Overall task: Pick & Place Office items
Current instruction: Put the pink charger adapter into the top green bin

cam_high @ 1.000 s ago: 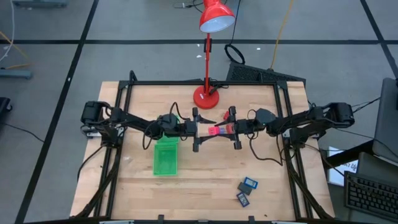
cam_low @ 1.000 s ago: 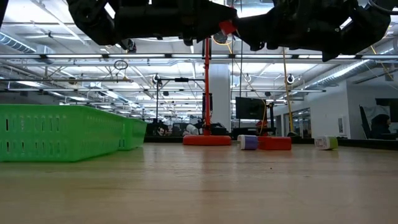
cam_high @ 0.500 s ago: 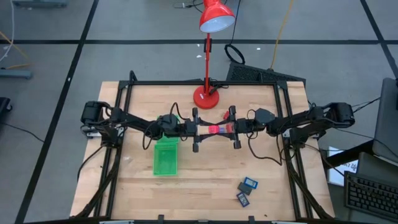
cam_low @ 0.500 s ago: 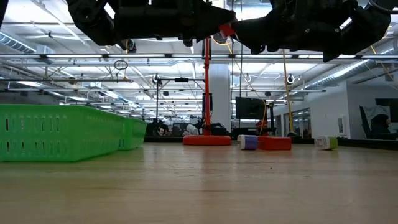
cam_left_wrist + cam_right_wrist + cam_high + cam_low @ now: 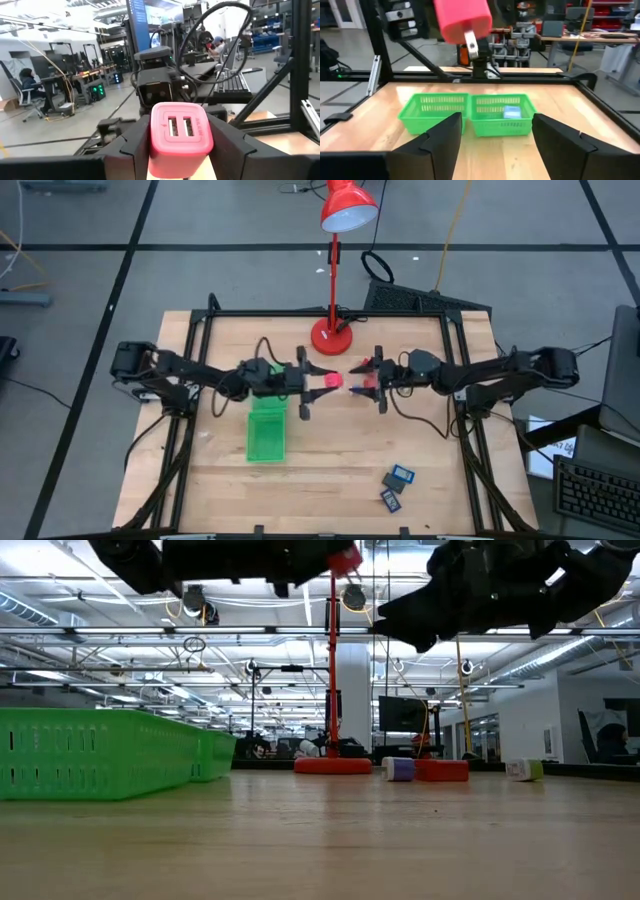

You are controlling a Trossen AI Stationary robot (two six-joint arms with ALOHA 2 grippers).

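A red block with two sockets in its face sits in my left gripper, high over the table's middle, and shows in the low view as the red block. My right gripper hangs open a little to the right of it, facing it, its fingers apart and touching nothing. Two dark rectangles with blue faces lie flat near the near right edge. A whitish-blue bit and a second red block rest on the table by the lamp's base. My left gripper pinches the red block by its two opposite sides, one finger on each flank. The fingers come level from the table's left. The block is lifted clear of the table, its socket face turned back toward the wrist and a metal prong sticking out toward my right gripper.
The long green two-compartment tray lies left of centre, under my left arm, with a blue piece in one compartment. The tall red desk lamp stands on its base at the far middle. A pale bit lies farther right.
The two grippers, which met at the red block over the table's middle, have drawn apart. My left gripper has pulled back toward the table's left with the block; my right gripper has let go of it and stayed close to where it was.
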